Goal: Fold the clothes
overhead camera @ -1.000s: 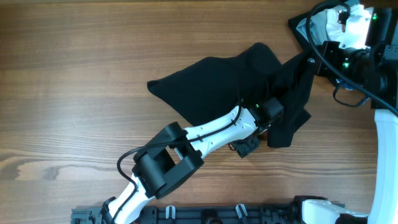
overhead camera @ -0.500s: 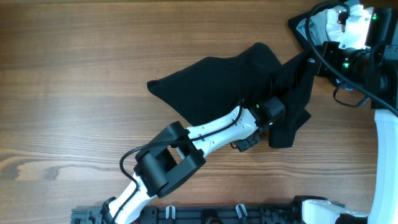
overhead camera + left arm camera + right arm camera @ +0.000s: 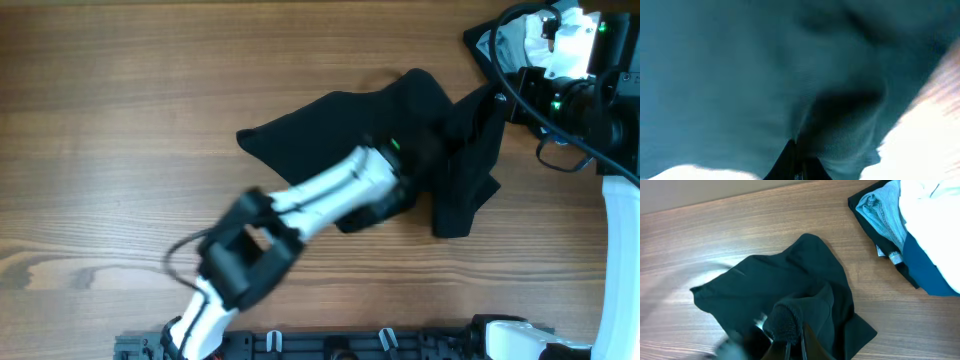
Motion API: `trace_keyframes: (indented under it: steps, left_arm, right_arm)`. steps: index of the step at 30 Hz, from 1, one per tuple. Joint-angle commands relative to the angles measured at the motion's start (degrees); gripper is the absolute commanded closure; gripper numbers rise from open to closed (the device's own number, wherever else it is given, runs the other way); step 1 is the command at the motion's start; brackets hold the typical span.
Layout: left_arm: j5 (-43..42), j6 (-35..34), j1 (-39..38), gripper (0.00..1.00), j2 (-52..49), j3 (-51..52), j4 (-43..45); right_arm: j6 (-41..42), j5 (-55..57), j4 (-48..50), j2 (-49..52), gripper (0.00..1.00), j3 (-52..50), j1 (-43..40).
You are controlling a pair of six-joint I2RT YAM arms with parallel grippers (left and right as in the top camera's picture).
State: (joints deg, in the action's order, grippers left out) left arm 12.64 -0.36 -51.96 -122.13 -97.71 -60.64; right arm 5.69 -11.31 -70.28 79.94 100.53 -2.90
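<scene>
Since a moment ago, the left arm (image 3: 300,200) is swung to the left and farther over the black T-shirt (image 3: 330,130), and it is blurred. The left gripper (image 3: 385,200) is held low on the dark cloth, maybe touching it; its jaws are closed. The T-shirt is laid crumpled on the middle of the wooden table (image 3: 120,100). Its right edge is lifted and pinched tight by the right gripper (image 3: 794,341). A pile of white, grey and blue clothes (image 3: 920,225) is seen at the far right.
</scene>
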Motion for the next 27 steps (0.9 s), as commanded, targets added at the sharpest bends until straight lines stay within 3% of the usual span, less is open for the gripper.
trace_keyframes:
  steps: [1,10,14,18,22,27]
  left_arm:
    - [1.6,-7.5,10.4,0.96,13.4,-4.1,1.0]
    - [-3.4,-7.6,28.0,0.96,24.2,-4.1,3.8]
    - [-7.4,-13.6,35.1,0.96,29.6,-7.9,4.6]
    - [-9.1,-13.3,38.4,0.96,38.7,-13.6,2.5]
    - [-2.9,-11.8,38.4,0.96,49.4,-14.2,1.2]
    - [5.2,-11.8,38.4,0.96,56.8,-14.2,1.0]
  right_arm:
    - [-1.0,0.9,1.0,0.2,0.96,0.3,-0.2]
    - [-0.6,-0.6,3.7,0.0,0.96,0.4,-0.2]
    - [-0.6,-2.3,2.1,-3.9,0.96,4.2,-0.2]
    - [-0.9,0.0,-1.0,-11.0,0.96,9.5,-0.2]
    - [-0.1,8.0,-3.6,-19.0,0.96,11.0,-0.2]
    - [0.3,9.0,-3.8,-23.9,0.96,11.0,-0.2]
